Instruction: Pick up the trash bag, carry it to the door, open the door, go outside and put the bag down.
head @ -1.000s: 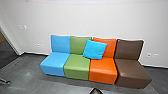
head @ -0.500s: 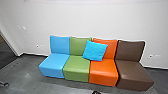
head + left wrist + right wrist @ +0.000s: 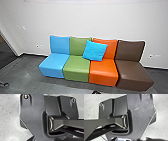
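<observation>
Roll slowly, well apart from the couch [image 3: 77, 68]. I can't tell whether the left gripper [image 3: 45, 138] or right gripper [image 3: 132, 139] is open.

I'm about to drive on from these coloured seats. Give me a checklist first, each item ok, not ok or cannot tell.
1. Straight ahead free: not ok; the row of seats stands before the wall.
2. Blue cushion up on the seats: ok; it leans across the green backrest and orange backrest.
3. Dark object at head view's bottom edge identified: cannot tell; it is cut off.
4. Trash bag secured: cannot tell; no trash bag is in view.
5. Opening at head view's left is the exit: cannot tell.
</observation>
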Controlling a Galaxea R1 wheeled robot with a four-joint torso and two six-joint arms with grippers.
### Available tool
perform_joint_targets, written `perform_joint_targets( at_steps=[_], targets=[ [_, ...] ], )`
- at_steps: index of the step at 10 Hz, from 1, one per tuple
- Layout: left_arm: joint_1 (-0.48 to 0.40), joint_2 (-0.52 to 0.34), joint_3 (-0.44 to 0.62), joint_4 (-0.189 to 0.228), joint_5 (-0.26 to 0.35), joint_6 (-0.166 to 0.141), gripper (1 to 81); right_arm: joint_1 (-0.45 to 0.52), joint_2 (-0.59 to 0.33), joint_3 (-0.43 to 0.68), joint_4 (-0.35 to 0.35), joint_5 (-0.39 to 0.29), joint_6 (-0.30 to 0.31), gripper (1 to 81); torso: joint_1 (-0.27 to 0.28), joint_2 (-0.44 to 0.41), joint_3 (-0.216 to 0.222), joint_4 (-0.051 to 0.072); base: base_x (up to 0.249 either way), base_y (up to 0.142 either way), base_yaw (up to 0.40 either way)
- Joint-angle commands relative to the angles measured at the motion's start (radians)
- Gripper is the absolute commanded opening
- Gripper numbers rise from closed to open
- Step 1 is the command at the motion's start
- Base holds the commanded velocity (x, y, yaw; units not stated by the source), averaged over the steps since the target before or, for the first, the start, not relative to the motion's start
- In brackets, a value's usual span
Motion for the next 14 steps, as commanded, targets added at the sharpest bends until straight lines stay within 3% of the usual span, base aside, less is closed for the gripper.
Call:
perform_joint_targets(
  at_steps=[1,3,4,5,8,9,10,11,14],
  targets=[
    [-0.023,-0.058,0.065,-0.035,0.084,-0.002,81.1,0.005,-0.055,0.100,-0.004,-0.056,-0.006,81.1,0.000,0.000,0.000,0.000,0.000,0.000,0.000],
    [-0.023,-0.159,0.208,-0.047,0.076,-0.002,81.1,0.009,-0.138,0.241,0.002,-0.056,-0.003,81.1,0.000,0.000,0.000,0.000,0.000,0.000,0.000],
    [-0.029,-0.200,0.260,-0.053,0.076,-0.002,81.1,0.012,-0.175,0.307,0.004,-0.056,0.004,81.1,0.064,-0.100,0.000,0.000,0.000,0.000,0.000],
    [-0.036,-0.239,0.300,-0.070,0.076,-0.002,81.1,0.017,-0.215,0.370,0.004,-0.056,0.007,81.1,0.066,-0.103,-0.060,-0.033,0.000,0.000,0.000],
    [-0.069,-0.331,0.409,-0.107,0.085,-0.002,81.1,0.067,-0.384,0.543,0.038,-0.054,0.027,81.1,0.109,-0.174,-0.142,-0.056,0.000,0.000,0.000],
    [-0.079,-0.355,0.424,-0.122,0.085,-0.002,81.1,0.095,-0.445,0.588,0.059,-0.054,0.039,81.1,0.132,-0.211,-0.175,-0.057,0.000,0.000,0.000],
    [-0.099,-0.369,0.426,-0.141,0.103,-0.002,81.1,0.139,-0.496,0.628,0.073,-0.054,0.046,81.1,0.157,-0.249,-0.119,-0.040,0.000,0.000,0.000],
    [-0.125,-0.377,0.426,-0.153,0.154,-0.002,81.1,0.184,-0.537,0.677,0.087,-0.065,0.050,81.1,0.177,-0.281,-0.147,-0.045,0.000,0.000,0.000],
    [-0.203,-0.395,0.420,-0.191,0.232,-0.002,81.1,0.328,-0.597,0.764,0.104,-0.103,0.054,81.1,0.235,-0.371,-0.169,-0.047,0.000,0.000,0.000]
  ],
)
